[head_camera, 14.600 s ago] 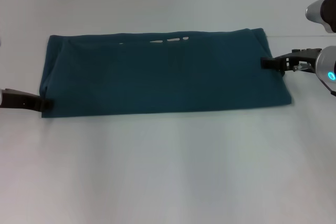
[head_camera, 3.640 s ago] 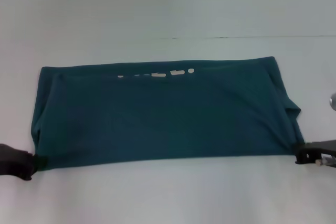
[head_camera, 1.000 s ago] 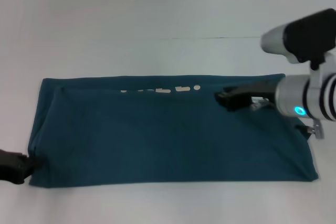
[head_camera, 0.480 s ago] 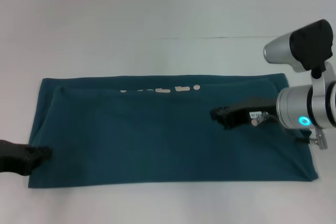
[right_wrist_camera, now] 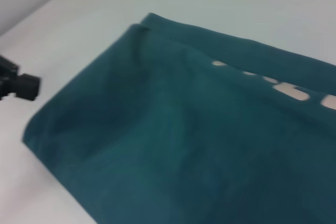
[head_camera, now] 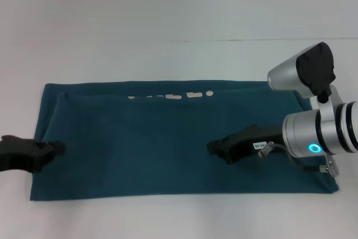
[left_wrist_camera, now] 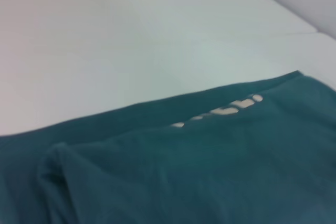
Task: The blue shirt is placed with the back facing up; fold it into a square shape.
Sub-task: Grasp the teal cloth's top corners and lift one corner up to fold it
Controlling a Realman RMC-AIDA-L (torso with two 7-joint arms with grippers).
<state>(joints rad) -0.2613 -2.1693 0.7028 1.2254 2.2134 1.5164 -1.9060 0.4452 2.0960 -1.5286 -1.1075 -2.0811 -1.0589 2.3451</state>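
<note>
Head cam: the blue shirt (head_camera: pixel 168 138) is lying flat on the white table (head_camera: pixel 168 15) as a long folded band, mostly smooth. My right gripper (head_camera: pixel 219 148) is out over the shirt's right half and my left gripper (head_camera: pixel 51 149) sits at its left edge. Neither one is open, but honestly can't tell whether either one is pinching fabric.

Left wrist cam: just shirt (left_wrist_camera: pixel 210 171) with a row of pale patches along its far fold.

Right wrist cam: shirt (right_wrist_camera: pixel 199 129) again, with the left gripper (right_wrist_camera: pixel 23 86) off past its end.
</note>
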